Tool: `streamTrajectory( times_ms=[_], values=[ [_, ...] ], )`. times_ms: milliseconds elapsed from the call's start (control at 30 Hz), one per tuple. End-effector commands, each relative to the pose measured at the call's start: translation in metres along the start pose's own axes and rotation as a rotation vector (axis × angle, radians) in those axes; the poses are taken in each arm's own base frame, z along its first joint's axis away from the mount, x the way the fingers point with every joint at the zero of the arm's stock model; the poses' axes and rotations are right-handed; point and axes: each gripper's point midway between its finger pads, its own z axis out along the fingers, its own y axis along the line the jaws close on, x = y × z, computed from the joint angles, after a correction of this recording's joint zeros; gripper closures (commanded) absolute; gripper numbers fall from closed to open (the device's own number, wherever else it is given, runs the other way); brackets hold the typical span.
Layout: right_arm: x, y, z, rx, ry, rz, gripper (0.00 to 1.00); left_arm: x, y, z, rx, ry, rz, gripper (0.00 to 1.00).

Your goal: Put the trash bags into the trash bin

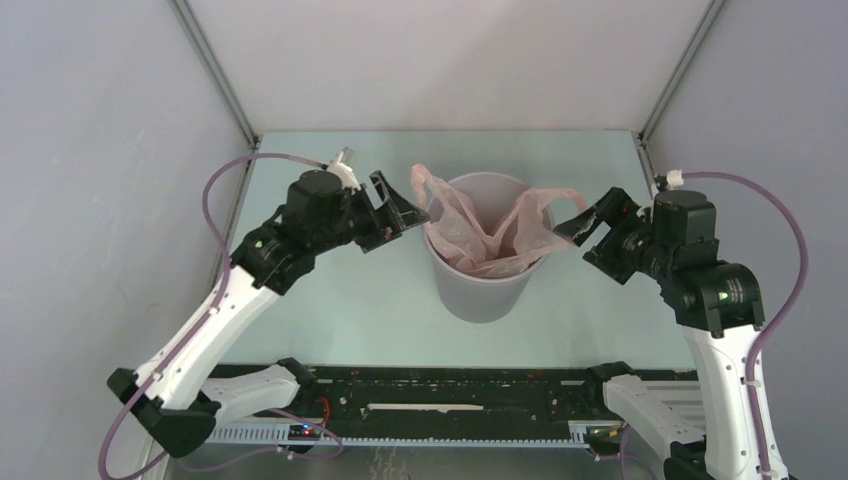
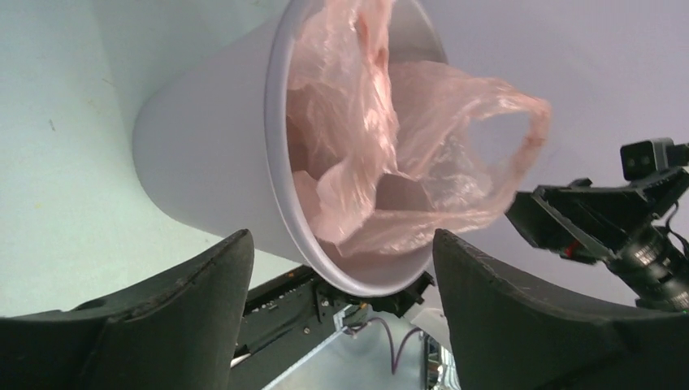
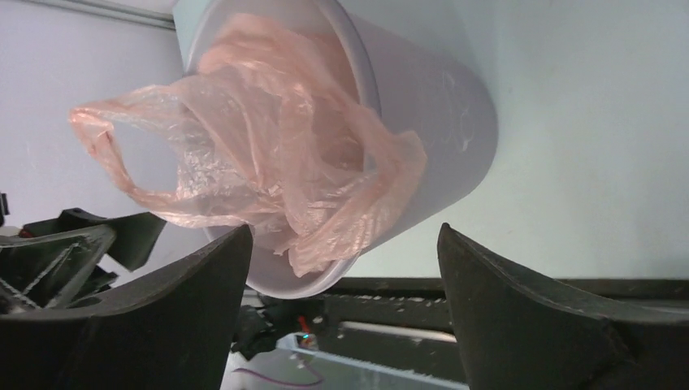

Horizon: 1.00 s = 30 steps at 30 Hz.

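Sitting crumpled inside the upright trash bin (image 1: 480, 290) on the counter (image 1: 330, 300), the pink trash bag (image 1: 490, 235) drapes handles over both rim sides. The left tool (image 1: 408, 212) and right tool (image 1: 582, 225) flank the bin, jaws spread, pinching nothing.

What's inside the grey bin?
A crinkly pink bag sits in the bin, its handles poking above the rim on both sides. The bag covers the bin's bottom, so anything underneath cannot be seen.

We've got a pale green table (image 1: 350, 320). The grey bin (image 1: 480, 295) stands upright on it, around the middle. A black rail (image 1: 450, 385) runs along the near edge, apart from the bin.
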Motion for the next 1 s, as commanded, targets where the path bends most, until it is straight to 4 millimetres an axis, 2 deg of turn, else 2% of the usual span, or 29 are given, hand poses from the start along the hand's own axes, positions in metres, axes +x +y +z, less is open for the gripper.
streamTrajectory(
  times_ms=[0, 67, 133, 200, 300, 400, 500, 567, 633, 733, 833, 967],
  values=[
    [0.019, 0.008, 0.013, -0.027, 0.062, 0.239, 0.09, -0.021, -0.027, 0.01, 0.022, -0.08, 0.035, 0.18],
    [0.018, 0.011, 0.012, -0.048, 0.036, 0.267, 0.19, -0.019, -0.029, 0.014, 0.003, -0.09, 0.072, 0.24],
    [0.015, 0.016, 0.009, -0.075, 0.008, 0.294, 0.36, -0.02, -0.026, 0.019, -0.022, -0.106, 0.078, 0.29],
    [0.016, 0.018, 0.011, -0.082, 0.003, 0.325, 0.39, -0.018, -0.024, 0.024, -0.032, -0.098, 0.085, 0.31],
    [0.025, 0.016, 0.022, -0.054, 0.047, 0.361, 0.34, -0.018, -0.025, 0.029, -0.033, -0.09, 0.096, 0.33],
    [0.03, 0.016, 0.03, -0.027, 0.078, 0.387, 0.41, -0.017, -0.027, 0.035, -0.039, -0.072, 0.111, 0.46],
    [0.029, 0.021, 0.031, -0.039, 0.079, 0.397, 0.59, -0.018, -0.032, 0.037, -0.028, -0.061, 0.116, 0.61],
    [0.028, 0.023, 0.03, -0.048, 0.074, 0.395, 0.65, -0.018, -0.04, 0.035, -0.002, -0.047, 0.13, 0.76],
    [0.023, 0.025, 0.029, -0.078, 0.065, 0.358, 0.8, -0.024, -0.05, 0.025, 0.033, -0.045, 0.153, 0.87],
    [0.015, 0.023, 0.022, -0.103, 0.054, 0.308, 1.0, -0.039, -0.06, 0.008, 0.092, -0.033, 0.151, 0.96],
    [0.014, 0.02, 0.009, -0.162, 0.067, 0.192, 1.0, -0.042, -0.054, -0.007, 0.108, -0.009, 0.13, 1.0],
    [0.028, 0.009, -0.008, -0.224, 0.163, 0.044, 1.0, -0.021, -0.037, -0.014, 0.146, 0.101, 0.132, 1.0]
  ],
)
